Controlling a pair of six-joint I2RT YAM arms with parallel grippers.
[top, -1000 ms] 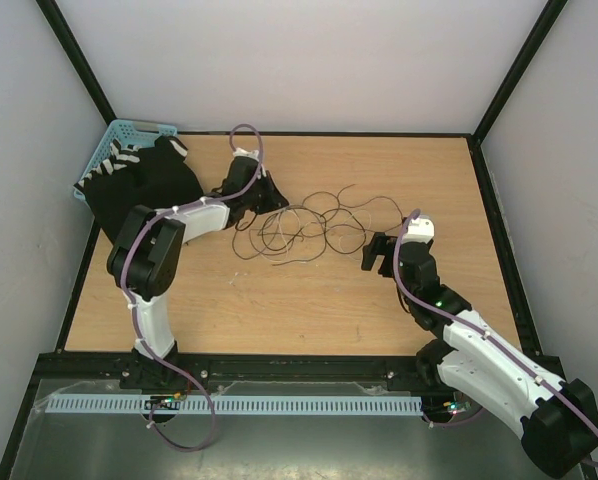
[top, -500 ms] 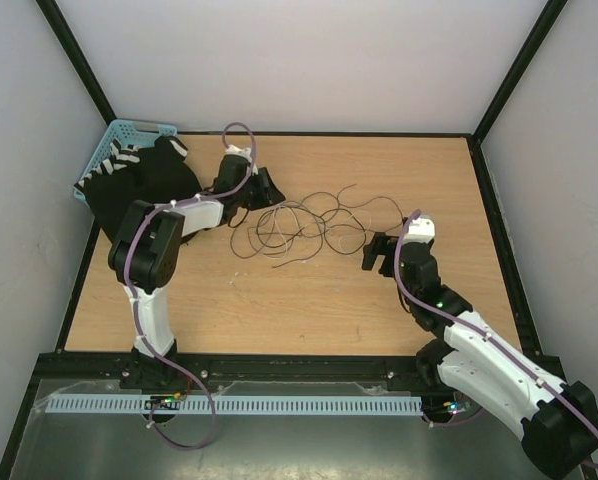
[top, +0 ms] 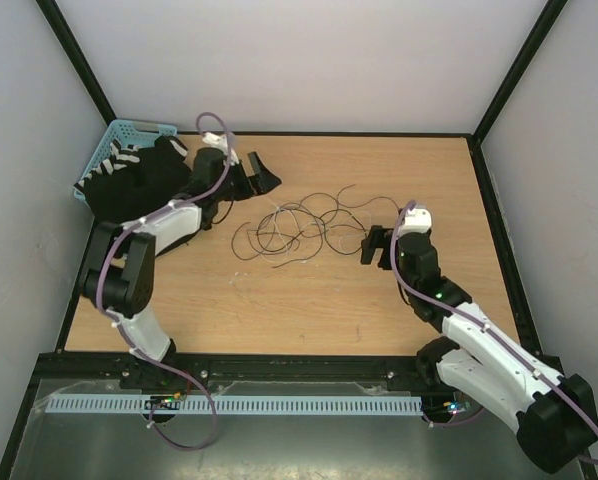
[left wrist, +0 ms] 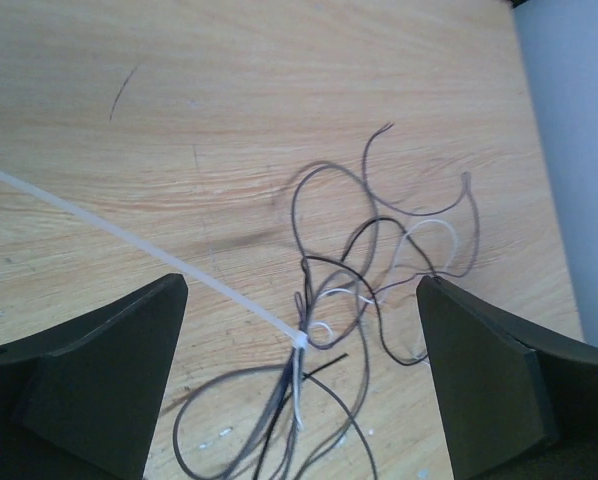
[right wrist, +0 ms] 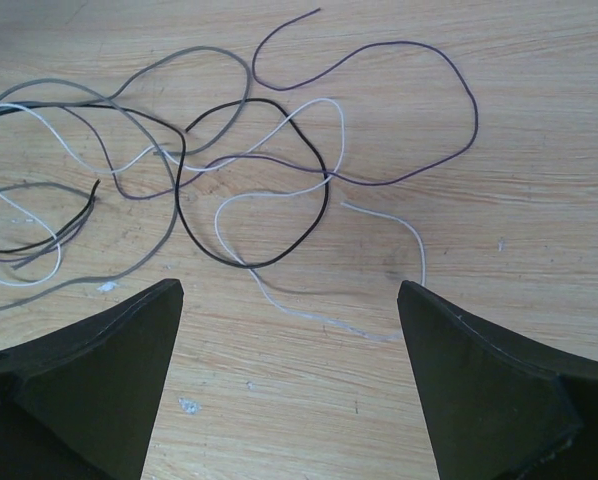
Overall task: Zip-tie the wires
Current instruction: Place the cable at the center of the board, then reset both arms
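Note:
The wires [top: 299,226] lie as a loose tangle of thin dark and pale strands on the wooden table. In the left wrist view a white zip tie [left wrist: 139,251] runs slanting across the wood, and its head cinches the wires [left wrist: 303,295] into a bundle. My left gripper [top: 259,178] hovers open to the back left of the tangle; in its own view the left gripper [left wrist: 301,283] holds nothing. My right gripper [top: 374,245] stands open at the tangle's right side. In its own view the right gripper [right wrist: 289,285] is empty, with the wires [right wrist: 257,265] just ahead.
A blue basket [top: 119,135] sits at the back left corner. A black cloth with white stripes [top: 139,182] spills from it onto the table, right behind my left arm. Black frame rails border the table.
My left gripper has opened and drawn back and left, away from the tangle. The right gripper has barely moved and stayed open.

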